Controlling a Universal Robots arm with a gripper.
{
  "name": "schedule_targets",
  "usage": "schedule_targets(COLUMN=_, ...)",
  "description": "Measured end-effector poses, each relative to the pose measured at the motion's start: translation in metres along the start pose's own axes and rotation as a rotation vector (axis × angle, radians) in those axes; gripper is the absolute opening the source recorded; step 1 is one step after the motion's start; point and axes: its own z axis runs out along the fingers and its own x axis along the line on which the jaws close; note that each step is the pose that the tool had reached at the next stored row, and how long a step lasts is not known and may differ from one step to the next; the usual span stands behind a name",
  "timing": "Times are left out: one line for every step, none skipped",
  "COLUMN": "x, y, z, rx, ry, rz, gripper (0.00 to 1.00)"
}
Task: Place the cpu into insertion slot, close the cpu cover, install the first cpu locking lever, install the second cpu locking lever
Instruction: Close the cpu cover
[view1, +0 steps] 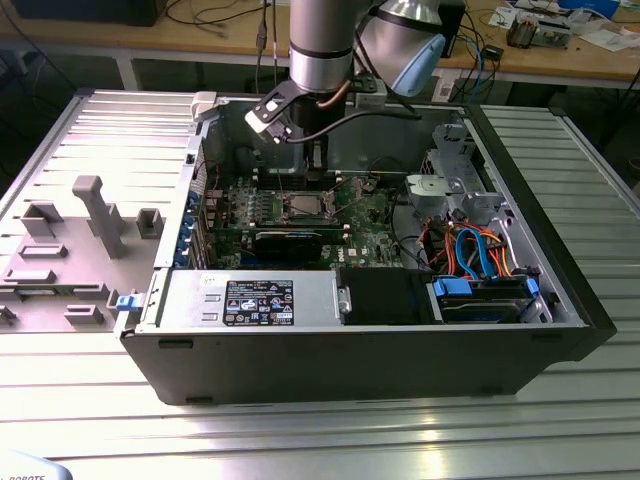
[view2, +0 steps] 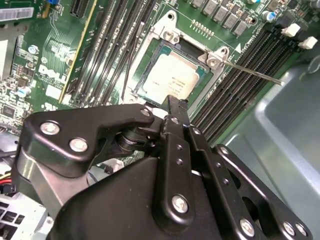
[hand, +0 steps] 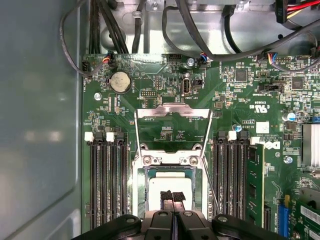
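Cpu (hand: 155, 187) sits flat inside the socket (hand: 136, 192), its pale silver top facing up and its edges square with the dark rim around it; the second wrist view shows it in the same seat (view2: 172, 80). The cover (hand: 172, 111) is open, swung back from the socket on its two screwed hinges, and green board shows through its cut-out centre. A thin metal lever (hand: 212, 180) runs along one side of the socket, unlatched; in the second wrist view its rod (view2: 250, 72) sticks out over the memory slots.

The gripper (hand: 172, 196) hangs directly over the cpu with its two black fingers pressed together and nothing between them. I cannot tell whether the tips touch the chip or stop just above it. In the second wrist view the finger end (view2: 176, 102) stands at the near edge of the socket.

Long black memory slots (hand: 107, 185) flank the socket on both sides, and one green memory stick (hand: 255, 185) stands in the outer row. A coin battery (hand: 120, 81) lies beyond the open cover, with dark cables (hand: 190, 35) looping past the board's edge.

In the exterior view the arm (view1: 320, 50) reaches down into an open computer case (view1: 560, 330) lying on a ribbed metal table (view1: 300, 440).
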Motion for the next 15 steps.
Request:
schedule_targets(x=0.0, y=0.0, z=-0.0023, rx=0.0001, ry=-0.0001, rz=0.0, gripper=0.11)
schedule_targets(x=0.0, y=0.0001, z=-0.0041, rx=0.0004, ry=-0.0001, rz=0.0, gripper=0.11)
schedule_targets(x=0.0, y=0.0001, z=-0.0063, rx=0.0004, ry=0.0, rz=0.0, gripper=0.11)
schedule_targets(x=0.0, y=0.0001, z=-0.0077, rx=0.0005, ry=0.0001, rz=0.0, gripper=0.11)
schedule_targets(x=0.0, y=0.0001, z=-0.0095, rx=0.0005, ry=0.0, rz=0.0, gripper=0.11)
schedule_targets(x=0.0, y=0.0001, z=-0.0111, rx=0.0005, ry=0.0002, rz=-0.001, gripper=0.11)
schedule_targets(x=0.0, y=0.0002, z=-0.0118, rx=0.0004, ry=0.0004, rz=-0.004, gripper=0.11)
schedule_targets(x=0.0, y=0.0002, z=-0.0119, rx=0.0003, ry=0.0006, rz=-0.019, gripper=0.11)
schedule_targets(x=-0.0001, y=0.0001, z=-0.0124, rx=0.0005, ry=0.0003, rz=-0.029, gripper=0.11)
schedule_targets(x=-0.0001, y=0.0002, z=-0.0133, rx=0.0004, ry=0.0003, rz=-0.031, gripper=0.11)
schedule_targets(x=-0.0001, y=0.0002, z=-0.015, rx=0.0004, ry=0.0004, rz=-0.033, gripper=0.11)
schedule_targets(x=-0.0001, y=0.0002, z=-0.0161, rx=0.0005, ry=0.0003, rz=-0.034, gripper=0.11)
schedule_targets(x=-0.0001, y=0.0002, z=-0.0174, rx=0.0005, ry=0.0003, rz=-0.034, gripper=0.11)
schedule_targets(x=-0.0001, y=0.0002, z=-0.0196, rx=0.0005, ry=0.0003, rz=-0.034, gripper=0.11)
schedule_targets(x=-0.0001, y=0.0002, z=-0.0207, rx=0.0004, ry=0.0003, rz=-0.034, gripper=0.11)
